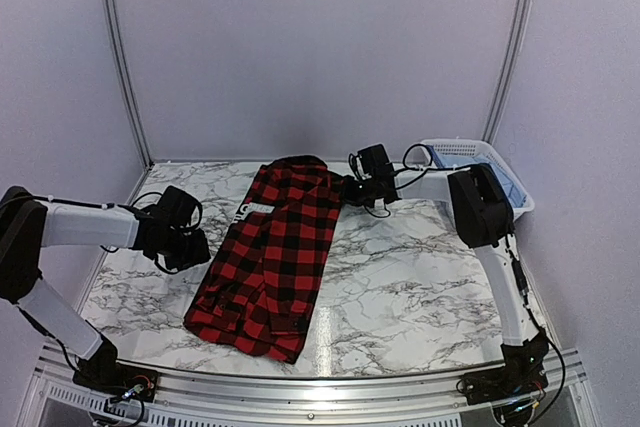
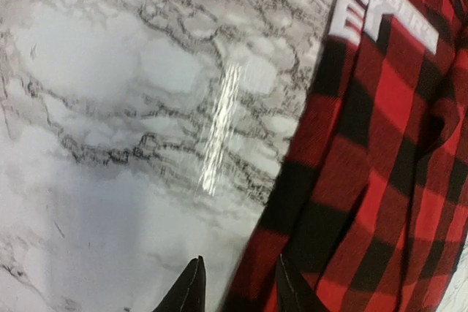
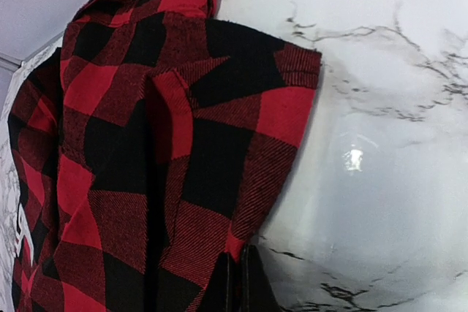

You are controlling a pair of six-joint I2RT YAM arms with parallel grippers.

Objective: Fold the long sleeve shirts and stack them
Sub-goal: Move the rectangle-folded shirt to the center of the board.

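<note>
The red-and-black check shirt [image 1: 270, 252] lies lengthwise on the marble table, collar at the back. My left gripper [image 1: 197, 247] is at the shirt's left edge. In the left wrist view it [image 2: 240, 290] is open, low over the table, with the shirt's edge [image 2: 365, 151] running between its fingers. My right gripper [image 1: 352, 192] is at the shirt's back right edge. In the right wrist view it [image 3: 240, 283] is shut on a corner of the check cloth [image 3: 168, 144]. The pale blue shirt is not clearly in view.
A white lattice basket [image 1: 470, 152] stands at the back right corner, behind the right arm, with something pale blue inside [image 1: 508, 187]. Bare marble table [image 1: 410, 287] lies right of the shirt. Walls close the table at the back and sides.
</note>
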